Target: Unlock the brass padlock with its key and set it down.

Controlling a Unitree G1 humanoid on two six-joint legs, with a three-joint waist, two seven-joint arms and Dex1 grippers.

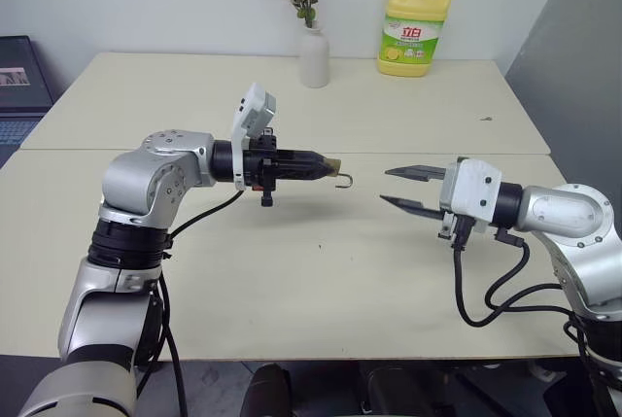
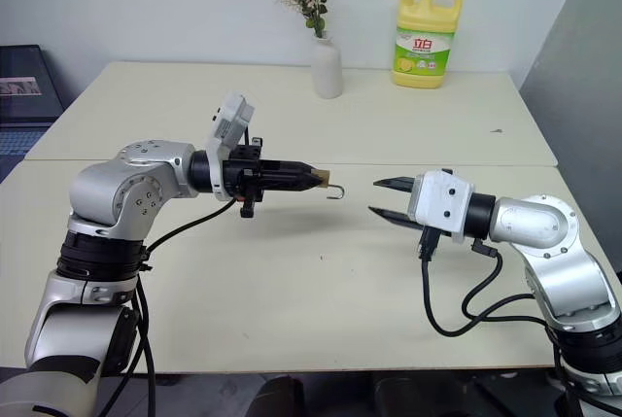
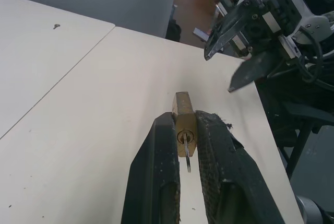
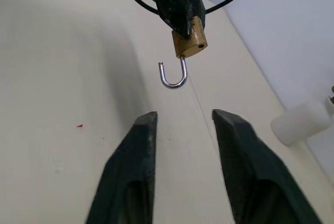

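Observation:
My left gripper [image 1: 326, 166] is shut on the brass padlock [image 1: 333, 164] and holds it level above the table, pointing to the right. The silver shackle [image 4: 174, 75] stands open, with one leg free of the brass body [image 4: 190, 38]. In the left wrist view the padlock [image 3: 184, 119] sits between the two fingers, and the key [image 3: 186, 153] is stuck in its keyhole. To the right, my right gripper [image 1: 385, 186] faces the shackle across a short gap. It is open with nothing between its fingers [image 4: 143, 145].
The pale table [image 1: 292, 281] is two tops joined by a seam. At its far edge stand a white vase of dried flowers [image 1: 313, 55] and a yellow detergent bottle [image 1: 416, 28]. A laptop [image 1: 19, 86] sits off the far left. The table's right edge is near my right arm.

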